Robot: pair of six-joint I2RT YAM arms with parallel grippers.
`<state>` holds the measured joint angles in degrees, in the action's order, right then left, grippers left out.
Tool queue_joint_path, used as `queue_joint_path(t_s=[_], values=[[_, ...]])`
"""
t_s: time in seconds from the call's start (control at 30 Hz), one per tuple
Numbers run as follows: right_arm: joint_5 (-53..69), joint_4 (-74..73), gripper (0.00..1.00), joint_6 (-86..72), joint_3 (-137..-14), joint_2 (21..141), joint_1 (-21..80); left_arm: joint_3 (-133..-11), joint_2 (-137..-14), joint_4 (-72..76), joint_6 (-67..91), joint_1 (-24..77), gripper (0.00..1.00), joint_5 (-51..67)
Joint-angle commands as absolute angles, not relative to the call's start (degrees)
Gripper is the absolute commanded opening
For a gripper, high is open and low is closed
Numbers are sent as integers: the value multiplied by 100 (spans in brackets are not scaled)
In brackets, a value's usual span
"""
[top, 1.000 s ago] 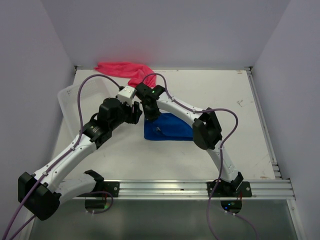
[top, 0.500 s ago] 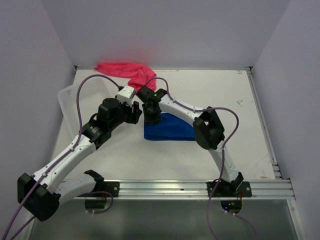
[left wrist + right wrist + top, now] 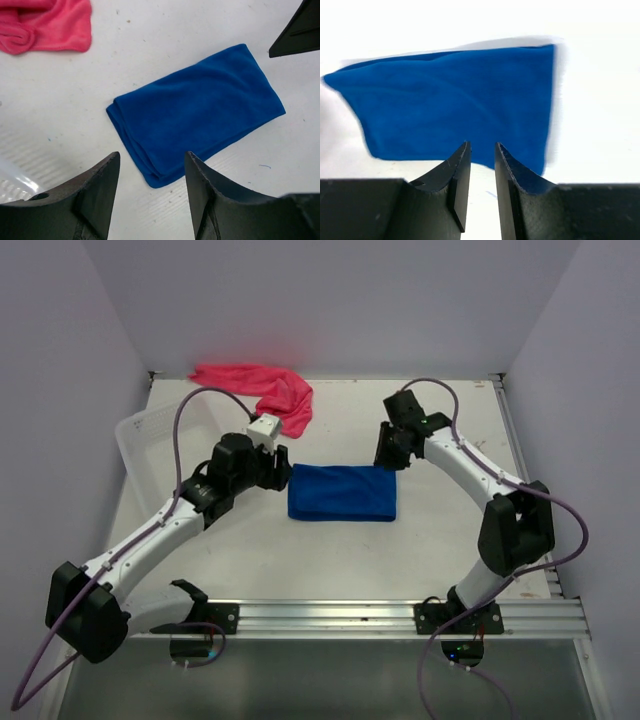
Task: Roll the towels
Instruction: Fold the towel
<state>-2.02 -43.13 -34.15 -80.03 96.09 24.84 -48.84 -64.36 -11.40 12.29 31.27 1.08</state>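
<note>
Swinging right gripper (image 3: 481, 150) off blue towel (image 3: 342, 493) left end to its far-right corner, jaws narrowly parted, gripping nothing | hovering left gripper (image 3: 151, 165) half open, empty, by left end | lying folded flat mid table (image 3: 450, 530) | pink-red towel (image 3: 262, 388) bunching at back edge

A robotics lab test cell. A plain white surface (image 3: 450, 530) is boxed in by bare pale walls (image 3: 330, 310) beyond and to either side of the left claw (image 3: 280, 475) and right claw (image 3: 385, 452). Nearer than the claws, an aluminium rail (image 3: 330, 615) carries the bolted bases of the white-and-black left arm (image 3: 140, 545) and right arm (image 3: 465, 465). Purple cables (image 3: 180, 430) loop along both arms. A translucent plastic bin (image 3: 135, 430) sits to the left of the left claw.
</note>
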Motion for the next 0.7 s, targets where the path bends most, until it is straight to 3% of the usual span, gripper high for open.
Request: queue_joint_path(t_s=[0.0,0.17,0.3,0.67], values=[[113,-3719,29,-3138,-7384,9396,2128,-4869,-6811,-844,1879,3164,58,711],[79,-3516,15,-2778,-7461,9579,1811,-4729,-7206,-528,2250,3295,55,721],[9,-3779,7,-2602,-7892,10036,1810,-4711,-7619,-282,2338,3410,45,615],[-26,-3586,0,-2496,-8323,10942,1793,-4606,-8543,650,2206,3630,39,272]])
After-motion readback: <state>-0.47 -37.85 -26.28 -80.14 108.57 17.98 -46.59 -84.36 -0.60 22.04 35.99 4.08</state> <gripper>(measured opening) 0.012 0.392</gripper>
